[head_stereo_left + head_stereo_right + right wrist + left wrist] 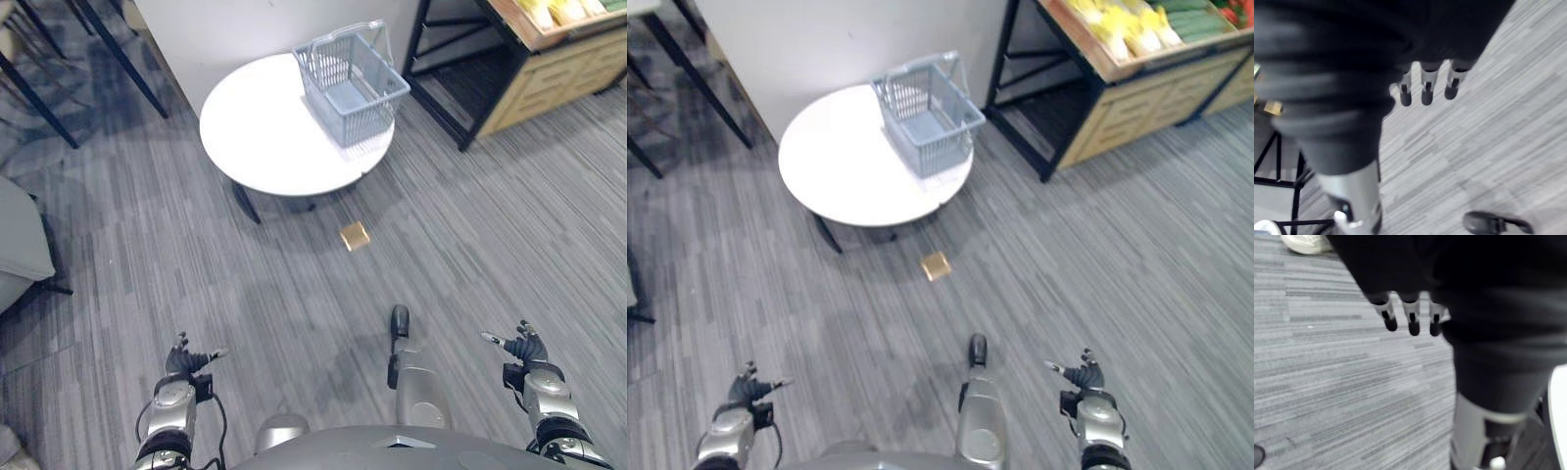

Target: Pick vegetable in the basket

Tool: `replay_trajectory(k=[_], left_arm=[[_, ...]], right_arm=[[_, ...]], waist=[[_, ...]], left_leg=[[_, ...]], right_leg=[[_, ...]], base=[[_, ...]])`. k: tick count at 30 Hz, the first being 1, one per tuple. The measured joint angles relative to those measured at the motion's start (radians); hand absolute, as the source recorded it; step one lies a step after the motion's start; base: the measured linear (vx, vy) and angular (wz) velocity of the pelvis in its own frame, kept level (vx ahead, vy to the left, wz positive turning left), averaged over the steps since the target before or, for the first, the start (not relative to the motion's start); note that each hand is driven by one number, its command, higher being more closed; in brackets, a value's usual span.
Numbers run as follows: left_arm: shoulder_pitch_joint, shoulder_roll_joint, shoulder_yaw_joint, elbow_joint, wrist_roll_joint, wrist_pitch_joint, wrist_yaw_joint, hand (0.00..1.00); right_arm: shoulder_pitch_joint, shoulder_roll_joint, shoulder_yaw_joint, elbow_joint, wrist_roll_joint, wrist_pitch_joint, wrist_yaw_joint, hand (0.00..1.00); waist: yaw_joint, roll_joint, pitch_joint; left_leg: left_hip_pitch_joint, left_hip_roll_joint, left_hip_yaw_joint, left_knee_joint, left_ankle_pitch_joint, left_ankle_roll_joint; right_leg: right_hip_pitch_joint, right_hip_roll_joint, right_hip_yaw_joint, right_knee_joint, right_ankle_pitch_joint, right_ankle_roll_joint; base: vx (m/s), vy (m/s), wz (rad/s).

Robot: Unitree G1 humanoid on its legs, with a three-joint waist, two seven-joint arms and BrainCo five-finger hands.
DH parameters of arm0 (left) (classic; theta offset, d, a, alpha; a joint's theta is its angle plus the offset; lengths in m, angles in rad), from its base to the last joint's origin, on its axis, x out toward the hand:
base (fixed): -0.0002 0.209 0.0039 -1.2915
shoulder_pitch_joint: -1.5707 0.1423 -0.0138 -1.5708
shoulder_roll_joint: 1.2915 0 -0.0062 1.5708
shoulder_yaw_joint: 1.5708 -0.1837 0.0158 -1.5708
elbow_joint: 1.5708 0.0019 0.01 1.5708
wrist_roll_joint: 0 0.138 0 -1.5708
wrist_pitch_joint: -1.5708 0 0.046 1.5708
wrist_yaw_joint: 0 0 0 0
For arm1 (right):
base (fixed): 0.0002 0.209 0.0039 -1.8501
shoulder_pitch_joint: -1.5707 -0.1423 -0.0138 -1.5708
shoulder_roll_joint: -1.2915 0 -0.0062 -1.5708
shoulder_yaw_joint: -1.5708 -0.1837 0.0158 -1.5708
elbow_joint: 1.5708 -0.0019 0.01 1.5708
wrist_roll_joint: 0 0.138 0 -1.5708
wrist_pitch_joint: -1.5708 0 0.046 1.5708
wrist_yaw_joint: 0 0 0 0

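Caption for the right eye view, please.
Both open, left hand and right hand hang above carpet; empty grey basket on round white table, produce shelf beyond.

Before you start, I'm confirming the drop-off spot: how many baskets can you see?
1. The grey plastic basket stands on the round white table, near its edge toward the produce stand. Others may lie out of frame.

Round white table (255,137), upper centre. Tan square (355,235) on grey carpet (147,274) just below it. Wooden stand (558,73) upper right. Grey seat (15,235) at left edge.
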Motion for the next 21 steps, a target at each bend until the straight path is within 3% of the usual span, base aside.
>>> replay_trajectory(k=[1, 2, 4, 5, 6, 7, 9, 10, 11, 12, 13, 15, 18, 19, 20, 21], left_arm=[[0.008, -0.004, 0.003, 0.000, 0.003, -0.002, 0.000, 0.00], [0.022, -0.010, 0.006, -0.003, 0.003, -0.002, 0.000, 0.00], [0.059, -0.028, 0.006, -0.029, 0.002, -0.003, 0.001, 0.00], [0.078, -0.048, 0.004, -0.037, 0.001, -0.003, 0.001, 0.00], [0.095, -0.065, 0.000, -0.049, 0.000, -0.003, 0.001, 0.00], [0.105, -0.073, -0.002, -0.052, 0.000, -0.002, 0.001, 0.00], [0.129, -0.102, -0.007, -0.071, -0.005, -0.003, 0.001, 0.00], [0.133, -0.106, -0.007, -0.073, -0.006, -0.003, 0.002, 0.00], [0.145, -0.114, -0.007, -0.075, -0.008, -0.004, 0.003, 0.00], [0.157, -0.120, -0.007, -0.075, -0.008, -0.007, 0.003, 0.00], [0.154, -0.114, -0.006, -0.071, -0.008, -0.010, 0.004, 0.00], [0.152, -0.116, -0.005, -0.065, -0.001, -0.015, 0.003, 0.00], [0.159, -0.150, -0.008, -0.062, 0.012, 0.002, 0.000, 0.00], [0.167, -0.158, -0.016, -0.062, 0.013, 0.003, 0.000, 0.00], [0.181, -0.156, -0.040, -0.061, 0.016, 0.002, -0.001, 0.00], [0.184, -0.141, -0.061, -0.060, 0.035, 0.005, 0.000, 0.00]], right_arm=[[-0.004, 0.001, 0.001, -0.034, -0.017, 0.000, 0.000, 0.00], [-0.013, -0.001, 0.003, -0.102, -0.033, 0.000, 0.000, 0.00], [-0.011, -0.003, 0.026, -0.181, -0.046, -0.001, -0.013, 0.00], [-0.016, -0.007, 0.050, -0.222, -0.059, -0.001, -0.032, 0.00], [-0.039, -0.010, 0.070, -0.249, -0.073, -0.002, -0.052, 0.00], [-0.054, -0.010, 0.085, -0.263, -0.077, -0.002, -0.061, 0.00], [-0.116, -0.046, 0.130, -0.306, -0.121, -0.009, -0.088, 0.00], [-0.133, -0.061, 0.144, -0.310, -0.132, -0.012, -0.088, 0.00], [-0.158, -0.095, 0.174, -0.323, -0.154, -0.013, -0.098, 0.00], [-0.173, -0.121, 0.191, -0.337, -0.171, -0.013, -0.106, 0.00], [-0.188, -0.126, 0.200, -0.340, -0.189, -0.013, -0.117, 0.00], [-0.265, -0.141, 0.230, -0.340, -0.210, -0.017, -0.127, 0.00], [-0.337, -0.176, 0.288, -0.339, -0.240, -0.024, -0.128, 0.00], [-0.354, -0.177, 0.303, -0.338, -0.263, -0.024, -0.128, 0.00], [-0.368, -0.176, 0.328, -0.338, -0.299, -0.033, -0.128, 0.00], [-0.377, -0.177, 0.346, -0.338, -0.325, -0.038, -0.128, 0.00]], waist=[[0.000, 0.003, 0.000], [0.002, 0.005, 0.000], [0.007, 0.007, 0.005], [0.025, 0.004, 0.016], [0.033, 0.002, 0.023], [0.036, -0.003, 0.026], [0.069, -0.010, 0.029], [0.072, -0.010, 0.029], [0.083, 0.012, 0.022], [0.083, 0.043, 0.011], [0.078, 0.030, 0.001], [0.089, -0.023, -0.007], [0.120, -0.028, -0.008], [0.126, -0.026, -0.009], [0.126, -0.024, -0.014], [0.121, -0.036, -0.016]], left_leg=[[-0.024, 0.007, -0.012, 0.060, 0.023, -0.008], [-0.083, 0.016, -0.029, 0.202, 0.087, -0.028], [-0.182, 0.046, -0.023, 0.447, 0.279, -0.055], [-0.246, 0.080, 0.008, 0.612, 0.263, -0.045], [-0.306, 0.091, 0.068, 0.719, 0.190, -0.024], [-0.336, 0.087, 0.099, 0.735, 0.158, -0.014], [-0.436, 0.033, 0.201, 0.609, 0.080, -0.010], [-0.447, 0.017, 0.232, 0.534, 0.073, -0.010], [-0.463, -0.012, 0.308, 0.341, 0.126, 0.003], [-0.470, -0.022, 0.372, 0.182, 0.200, 0.042], [-0.431, -0.040, 0.453, 0.107, 0.198, 0.095], [-0.420, -0.081, 0.531, 0.069, 0.202, 0.111], [-0.366, -0.106, 0.569, 0.057, 0.169, 0.157], [-0.323, -0.121, 0.557, 0.020, 0.166, 0.153], [-0.270, -0.133, 0.530, -0.036, 0.158, 0.142], [-0.234, -0.147, 0.493, -0.076, 0.147, 0.137]], right_leg=[[0.002, 0.003, -0.008, 0.023, -0.026, -0.010], [0.025, 0.017, -0.021, 0.044, -0.066, -0.031], [0.116, 0.039, -0.043, 0.018, -0.110, -0.061], [0.201, 0.057, -0.054, -0.032, -0.124, -0.075], [0.275, 0.059, -0.059, -0.077, -0.129, -0.091], [0.308, 0.057, -0.059, -0.100, -0.135, -0.099], [0.395, 0.043, -0.062, -0.177, -0.135, -0.099], [0.411, 0.037, -0.065, -0.186, -0.135, -0.099], [0.440, 0.041, -0.081, -0.195, -0.140, -0.088], [0.463, 0.055, -0.103, -0.197, -0.160, -0.077], [0.488, 0.036, -0.118, -0.189, -0.177, -0.068], [0.507, 0.001, -0.130, -0.221, -0.180, -0.058], [0.570, -0.020, -0.140, -0.222, -0.168, -0.049], [0.573, -0.024, -0.139, -0.162, -0.172, -0.043], [0.530, -0.026, -0.138, 0.012, -0.187, -0.015], [0.448, -0.043, -0.121, 0.237, -0.167, 0.053]], base=[[0.53, -0.422, 0.11], [0.59, -0.425, 0.17], [0.57, -0.345, 0.12], [0.44, -0.179, -0.02], [0.42, -0.165, -0.01], [0.39, -0.121, -0.03], [0.35, -0.044, -0.15], [0.33, 0.044, -0.15], [0.36, 0.095, 0.15], [0.47, 0.140, 0.69], [0.42, 0.137, 0.89], [0.41, 0.113, 0.71], [0.34, 0.088, 0.41], [0.37, 0.082, 0.58], [0.35, 0.044, 0.87], [0.35, 0.018, 0.91]])
